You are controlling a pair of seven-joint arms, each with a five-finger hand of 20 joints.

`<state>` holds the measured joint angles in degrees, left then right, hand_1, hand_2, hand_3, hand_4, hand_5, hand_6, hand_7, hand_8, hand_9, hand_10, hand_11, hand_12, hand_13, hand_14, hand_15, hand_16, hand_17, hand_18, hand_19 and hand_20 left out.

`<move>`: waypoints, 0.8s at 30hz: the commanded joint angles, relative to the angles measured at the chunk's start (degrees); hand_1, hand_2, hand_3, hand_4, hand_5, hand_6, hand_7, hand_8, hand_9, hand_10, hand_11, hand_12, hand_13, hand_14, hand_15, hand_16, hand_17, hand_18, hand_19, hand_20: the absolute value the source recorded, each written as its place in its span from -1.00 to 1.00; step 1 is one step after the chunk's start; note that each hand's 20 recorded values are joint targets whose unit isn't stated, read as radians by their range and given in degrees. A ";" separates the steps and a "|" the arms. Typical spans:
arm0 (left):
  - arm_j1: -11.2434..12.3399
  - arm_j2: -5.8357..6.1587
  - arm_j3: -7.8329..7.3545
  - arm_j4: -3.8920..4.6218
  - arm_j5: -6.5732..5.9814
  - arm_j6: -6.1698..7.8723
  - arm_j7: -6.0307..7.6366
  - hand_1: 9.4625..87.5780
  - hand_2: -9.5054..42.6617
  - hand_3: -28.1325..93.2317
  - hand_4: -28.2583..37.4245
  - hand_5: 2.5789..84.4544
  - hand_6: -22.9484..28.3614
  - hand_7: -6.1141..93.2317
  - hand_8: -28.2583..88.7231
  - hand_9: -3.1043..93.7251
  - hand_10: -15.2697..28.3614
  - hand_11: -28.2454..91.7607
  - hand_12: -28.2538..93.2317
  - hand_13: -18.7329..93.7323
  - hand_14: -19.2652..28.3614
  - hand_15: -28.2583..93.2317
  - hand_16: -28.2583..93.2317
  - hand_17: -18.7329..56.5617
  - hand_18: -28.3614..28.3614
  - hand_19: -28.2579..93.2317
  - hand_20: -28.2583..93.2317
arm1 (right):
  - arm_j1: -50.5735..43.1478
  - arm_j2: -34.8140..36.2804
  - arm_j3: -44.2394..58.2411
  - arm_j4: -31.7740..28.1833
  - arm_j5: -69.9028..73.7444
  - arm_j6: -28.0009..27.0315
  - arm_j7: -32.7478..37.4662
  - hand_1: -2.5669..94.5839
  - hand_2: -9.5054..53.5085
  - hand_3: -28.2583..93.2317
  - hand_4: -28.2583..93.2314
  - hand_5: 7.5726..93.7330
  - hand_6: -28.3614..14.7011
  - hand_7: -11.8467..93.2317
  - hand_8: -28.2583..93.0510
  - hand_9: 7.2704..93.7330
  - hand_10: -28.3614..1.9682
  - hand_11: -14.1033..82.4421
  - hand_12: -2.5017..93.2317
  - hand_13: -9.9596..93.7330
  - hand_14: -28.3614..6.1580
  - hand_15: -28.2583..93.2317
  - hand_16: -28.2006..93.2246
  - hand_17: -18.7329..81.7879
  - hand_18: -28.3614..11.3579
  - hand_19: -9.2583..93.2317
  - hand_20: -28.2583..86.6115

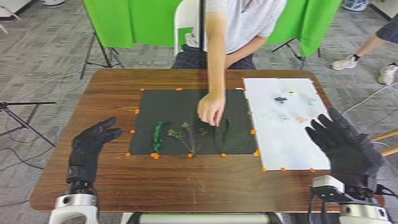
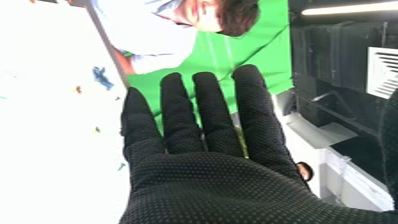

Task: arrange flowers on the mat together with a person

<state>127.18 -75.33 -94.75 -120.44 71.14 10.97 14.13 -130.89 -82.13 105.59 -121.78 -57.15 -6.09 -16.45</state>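
Observation:
In the head view a dark mat (image 1: 169,107) on the table bears a green stem (image 1: 158,137) at its left, a branching sprig (image 1: 189,138) in the middle and a thin dark green stem (image 1: 224,136) to the right. A person's hand (image 1: 211,107) reaches down onto the mat at the top of that thin stem. My left hand (image 1: 90,142) is left of the mat, fingers relaxed and empty. My right hand (image 1: 342,147) is by the white sheet's right edge, fingers straight. In the right wrist view my right hand (image 2: 209,175) is open and holds nothing.
A white sheet (image 1: 289,135) beside the mat carries a dark blue flower (image 1: 281,100) and small pale pieces. Orange tabs line the edges of mat and sheet. The person's arm (image 1: 216,55) crosses the table's far edge. In the right wrist view, a blue flower (image 2: 102,77) lies on the sheet.

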 commanded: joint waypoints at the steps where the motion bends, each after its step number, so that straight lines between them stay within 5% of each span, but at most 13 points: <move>1: 0.41 -0.53 0.09 0.12 0.28 -0.42 -0.64 -0.57 -0.49 0.58 -0.81 0.19 0.04 -0.57 -0.63 0.19 0.43 -0.16 -0.32 0.09 0.59 -0.16 -0.57 -0.20 0.45 -0.32 -0.21 | -0.03 0.06 -0.11 -0.52 -0.67 1.44 -0.53 -0.81 -0.92 0.76 -0.84 -0.25 0.29 -0.60 -0.67 -0.29 -0.06 -0.63 -0.72 -0.21 -0.16 -0.37 -0.34 -0.28 -0.39 -0.79 -0.09; 24: 0.79 -0.59 -0.13 0.04 0.20 -0.21 -0.65 -0.58 -0.49 0.58 -0.80 0.19 0.04 -0.57 -0.63 0.19 0.42 -0.16 -0.32 0.08 0.59 -0.16 -0.56 -0.21 0.45 -0.32 -0.21 | -0.28 0.89 0.89 -1.74 -5.06 2.66 -0.10 -0.75 -0.99 0.74 -0.83 -0.23 0.26 -0.59 -0.67 -0.26 -0.12 -0.62 -0.66 -0.16 -0.14 -0.35 -0.30 -0.23 -0.36 -0.68 0.01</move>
<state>127.34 -75.45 -94.85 -120.44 71.18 10.96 14.01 -130.65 -82.00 105.48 -122.28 -59.64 -3.97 -16.48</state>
